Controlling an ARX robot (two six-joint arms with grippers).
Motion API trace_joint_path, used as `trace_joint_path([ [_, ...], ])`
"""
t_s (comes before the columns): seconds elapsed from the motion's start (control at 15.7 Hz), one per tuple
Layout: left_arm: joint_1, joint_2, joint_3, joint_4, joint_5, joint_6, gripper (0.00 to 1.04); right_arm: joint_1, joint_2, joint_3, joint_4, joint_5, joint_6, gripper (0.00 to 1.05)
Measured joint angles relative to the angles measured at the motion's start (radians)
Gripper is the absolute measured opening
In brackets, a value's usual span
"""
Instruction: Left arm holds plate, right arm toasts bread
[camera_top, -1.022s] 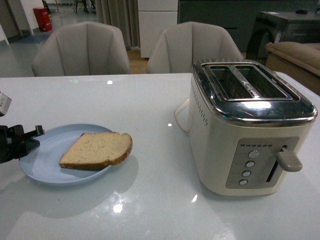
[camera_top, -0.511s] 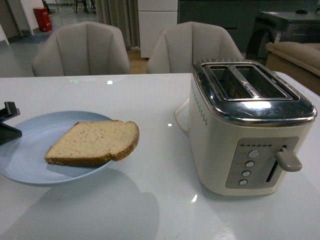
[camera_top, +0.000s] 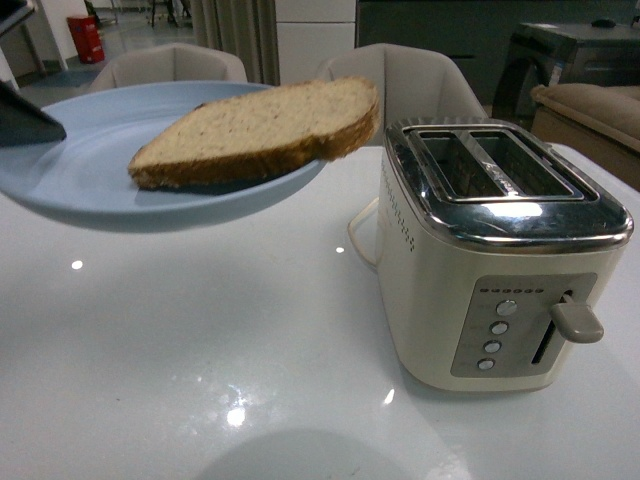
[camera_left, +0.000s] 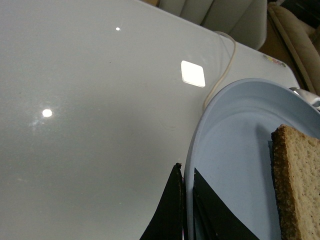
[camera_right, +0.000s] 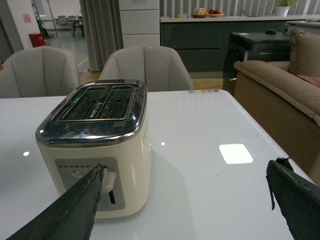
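Our left gripper (camera_left: 185, 172) pinches the rim of the pale-blue plate (camera_top: 90, 190), raised in the frame's upper left, bread (camera_top: 260, 130) overhanging toward the toaster (camera_top: 500, 260). Our right gripper (camera_right: 185, 172) gapes wide, empty; we should hold the plate level for its grasp.

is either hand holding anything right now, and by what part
The left hand grips the pale-blue plate by its rim, with the bread lying on it. The right hand is open and holds nothing.
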Motion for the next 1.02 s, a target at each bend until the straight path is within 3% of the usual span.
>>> trace_joint_path([
  [0.38,-0.077,0.016,0.099,-0.103,-0.031,-0.045,0.03,0.0,0.0,0.0,0.0,0.0,0.0,0.98],
  [1.02,-0.063,0.041,0.129,-0.078,-0.001,-0.066,0.03,0.0,0.0,0.0,0.0,0.0,0.0,0.98],
])
